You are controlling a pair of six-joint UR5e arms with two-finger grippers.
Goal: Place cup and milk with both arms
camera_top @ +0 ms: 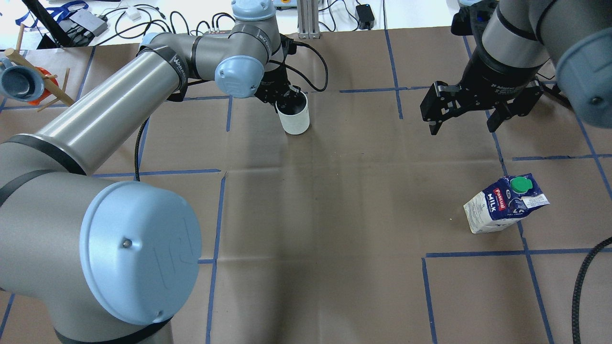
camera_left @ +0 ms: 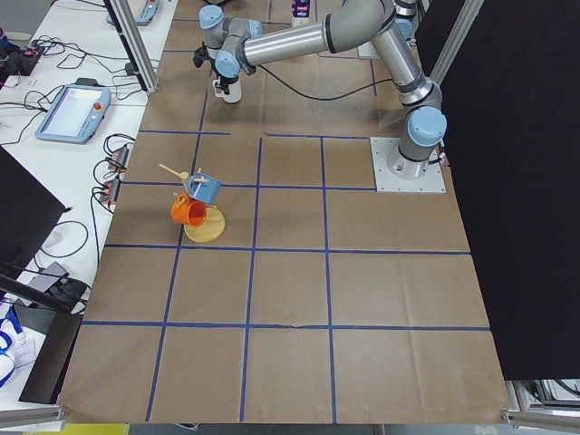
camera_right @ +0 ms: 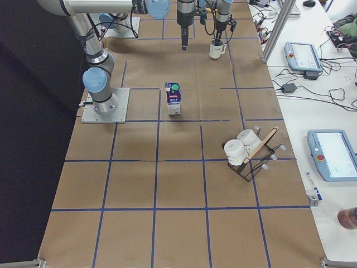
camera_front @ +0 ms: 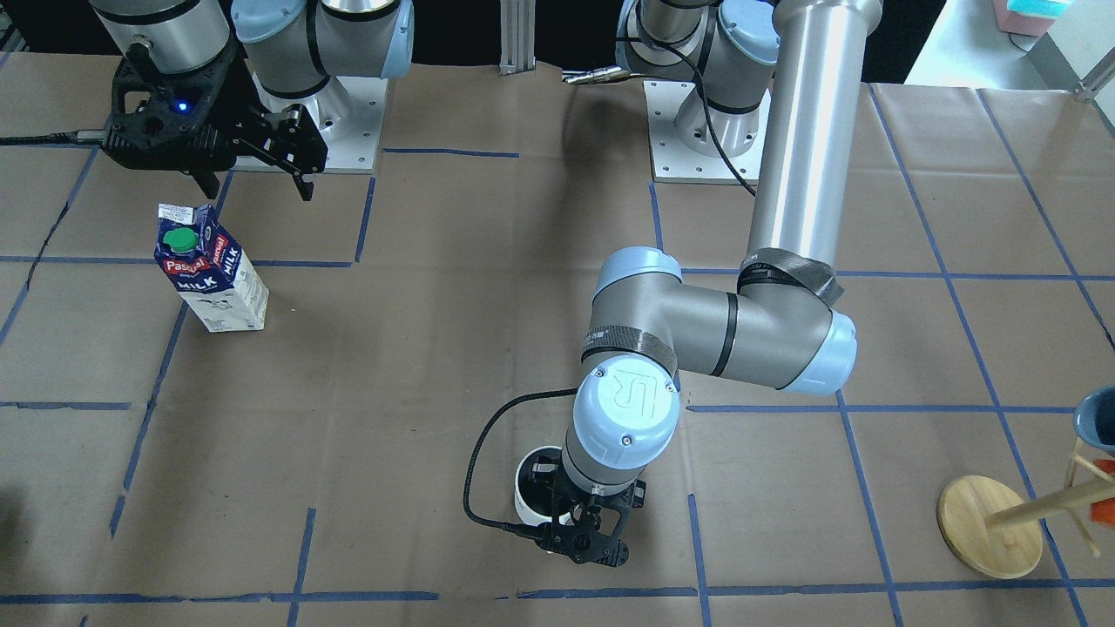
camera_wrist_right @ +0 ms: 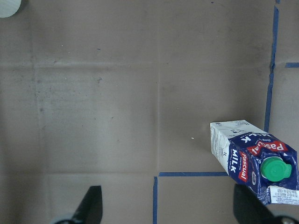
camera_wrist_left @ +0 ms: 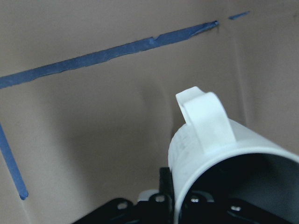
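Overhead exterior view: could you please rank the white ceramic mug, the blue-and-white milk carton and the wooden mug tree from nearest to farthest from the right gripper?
From the right gripper:
1. blue-and-white milk carton, lower in the view, right side.
2. white ceramic mug, across the table at upper centre.
3. wooden mug tree, far upper-left corner.

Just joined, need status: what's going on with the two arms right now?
The left claw is down on the cup, one finger inside its rim, apparently gripping it. The right claw hangs open, well apart from the milk, which stands upright with nothing touching it.
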